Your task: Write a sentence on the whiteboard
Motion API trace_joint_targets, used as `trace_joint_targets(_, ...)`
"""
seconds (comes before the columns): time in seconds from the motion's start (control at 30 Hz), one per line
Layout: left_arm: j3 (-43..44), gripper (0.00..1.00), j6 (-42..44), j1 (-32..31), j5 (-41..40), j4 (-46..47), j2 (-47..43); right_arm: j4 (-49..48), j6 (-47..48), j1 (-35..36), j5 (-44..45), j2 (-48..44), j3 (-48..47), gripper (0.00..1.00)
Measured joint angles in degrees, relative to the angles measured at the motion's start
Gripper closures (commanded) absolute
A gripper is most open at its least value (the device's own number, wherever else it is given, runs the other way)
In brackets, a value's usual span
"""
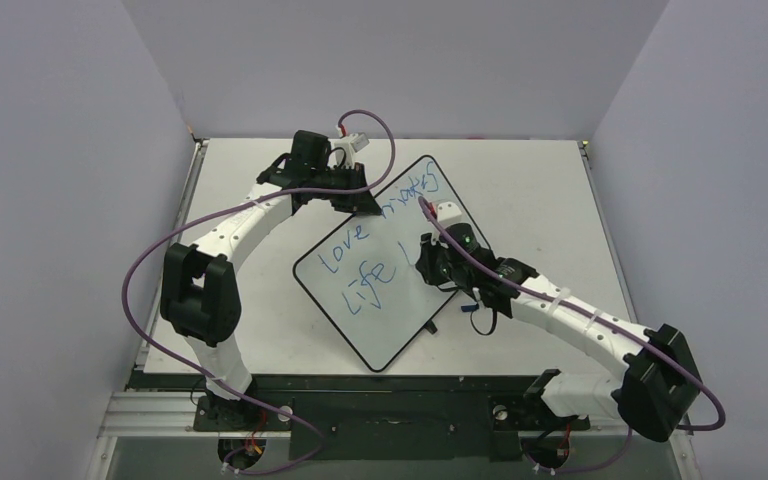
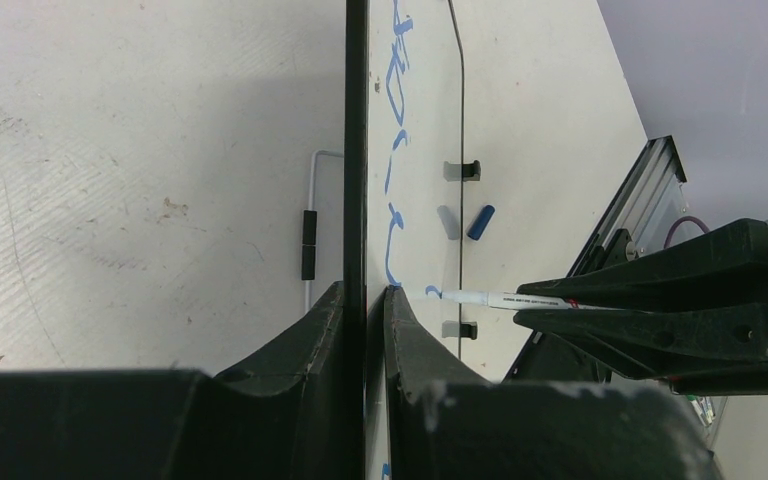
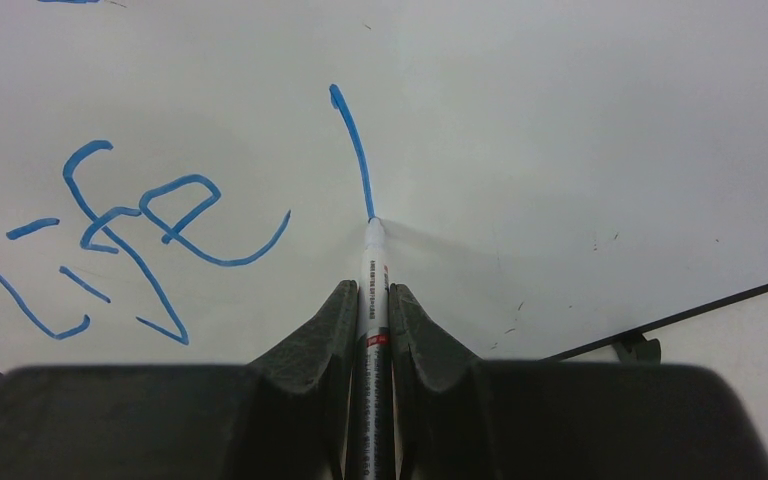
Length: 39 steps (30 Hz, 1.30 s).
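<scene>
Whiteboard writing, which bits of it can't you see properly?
- Top view: the right gripper hides the tip of the marker.
- Left wrist view: the whiteboard is edge-on, so the sentence is unreadable.
- Right wrist view: the frame's top edge cuts off nearly all the upper line.

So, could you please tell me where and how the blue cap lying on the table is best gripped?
Probably mid-length on the blue cap, coming from straight above with jaws across its round sides: it lies flat on the table, close beside the whiteboard edge.
</scene>
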<state>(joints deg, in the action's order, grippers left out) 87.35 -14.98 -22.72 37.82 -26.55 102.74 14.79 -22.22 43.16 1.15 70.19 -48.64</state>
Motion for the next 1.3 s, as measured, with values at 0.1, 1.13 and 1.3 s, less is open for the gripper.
trace_joint_targets(0.1,0.0,1.00,0.2,0.0,-0.1,0.0,0.0,1.3,0.3,0.0,0.0,1.1,-1.7,1.00)
trace_joint_targets(1.13,0.0,1.00,0.6,-0.7,-1.2,0.2,-0.1,3.3,1.2,-3.2,1.0,9.0,-13.2,1.00)
trace_joint_targets(1.3,0.0,1.00,0.6,-0.8,-1.4,0.3,-0.2,3.3,1.2,-3.8,1.0,9.4,-14.1,1.00)
